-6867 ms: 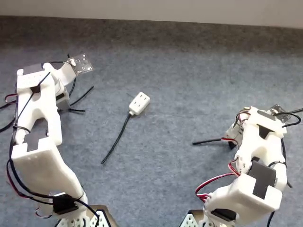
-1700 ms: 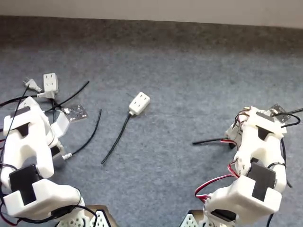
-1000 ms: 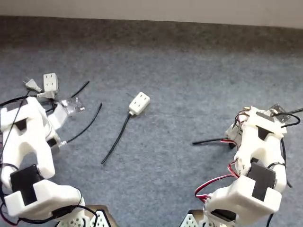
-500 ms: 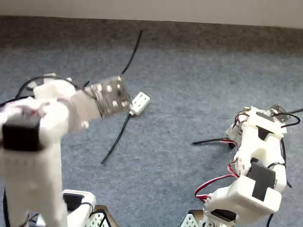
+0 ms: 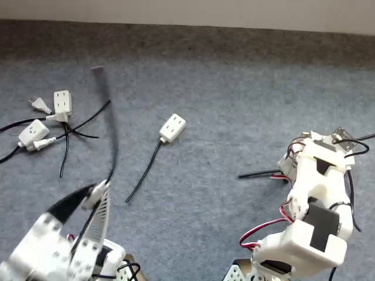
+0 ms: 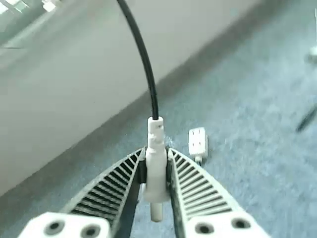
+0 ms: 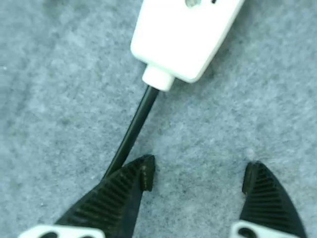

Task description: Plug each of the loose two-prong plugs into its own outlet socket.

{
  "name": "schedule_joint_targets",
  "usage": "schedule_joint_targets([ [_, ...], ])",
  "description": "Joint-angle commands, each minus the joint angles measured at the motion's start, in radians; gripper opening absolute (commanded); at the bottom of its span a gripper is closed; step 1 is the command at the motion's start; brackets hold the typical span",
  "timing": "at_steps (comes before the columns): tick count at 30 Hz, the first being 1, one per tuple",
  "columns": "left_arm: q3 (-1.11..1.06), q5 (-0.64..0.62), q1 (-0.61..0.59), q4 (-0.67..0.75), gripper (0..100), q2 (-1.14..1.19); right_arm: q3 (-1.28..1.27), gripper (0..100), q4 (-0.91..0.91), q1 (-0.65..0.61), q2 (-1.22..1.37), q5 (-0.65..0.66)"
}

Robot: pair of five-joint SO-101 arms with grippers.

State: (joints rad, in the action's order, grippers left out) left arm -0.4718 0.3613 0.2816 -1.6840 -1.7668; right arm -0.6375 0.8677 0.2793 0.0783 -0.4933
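While the left gripper (image 6: 157, 154) is up off the desk (image 5: 234, 88), its fingers pinch a white two-prong plug (image 6: 155, 173) by the body. The plug's black cord (image 6: 141, 54) runs up out of its end. A distant socket (image 6: 197, 141), white, lies on the desk beyond the plug.

High view:
- The left arm (image 5: 58, 252) is at the near-left edge.
- The centre socket (image 5: 172, 127) lies free mid-desk with a black lead trailing from it.
- At far left are an upper socket (image 5: 62, 100), a lower socket (image 5: 32, 132) and a loose plug (image 5: 40, 105), close together among tangled black cords.

The right gripper (image 7: 198, 178) is low over the desk, fingers spread and holding nothing. A white block (image 7: 185, 34) lies just ahead of it. The block's cord (image 7: 131, 131) passes beside one finger (image 7: 141, 173). Can't tell if that block is a plug or a socket.
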Motion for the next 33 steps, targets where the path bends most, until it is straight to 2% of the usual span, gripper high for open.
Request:
schedule_joint_targets([
  [1, -0.005, -0.16, -0.015, 0.075, 1, -0.054, -0.007, 28.9, -0.056, -0.051, 0.001, 0.0],
  [9, -0.019, -0.713, -0.116, 0.384, 1, -0.044, -0.007, 28.9, -0.056, -0.05, 0.001, 0.0],
  [13, 0.019, -0.746, -0.113, 0.397, 1, -0.061, -0.007, 28.9, -0.056, -0.051, 0.001, 0.005],
  [18, 0.021, -0.746, -0.108, 0.304, 1, -0.059, -0.004, 28.9, -0.056, -0.067, -0.004, 0.137],
  [22, 0.018, -0.75, -0.113, 0.215, 1, -0.059, -0.004, 28.9, -0.054, -0.094, -0.005, 0.14],
  [26, 0.016, -0.775, -0.113, 0.203, 1, -0.059, -0.002, 28.9, -0.007, -0.12, -0.005, 0.141],
  [30, -0.122, -1.011, -0.113, 0.219, 1, -0.058, -0.002, 25.6, -0.001, -0.166, -0.005, 0.147],
  [33, -0.314, -1.226, -0.114, 0.345, 1, -0.058, -0.002, 18.1, -0.001, -0.193, -0.005, 0.157],
])
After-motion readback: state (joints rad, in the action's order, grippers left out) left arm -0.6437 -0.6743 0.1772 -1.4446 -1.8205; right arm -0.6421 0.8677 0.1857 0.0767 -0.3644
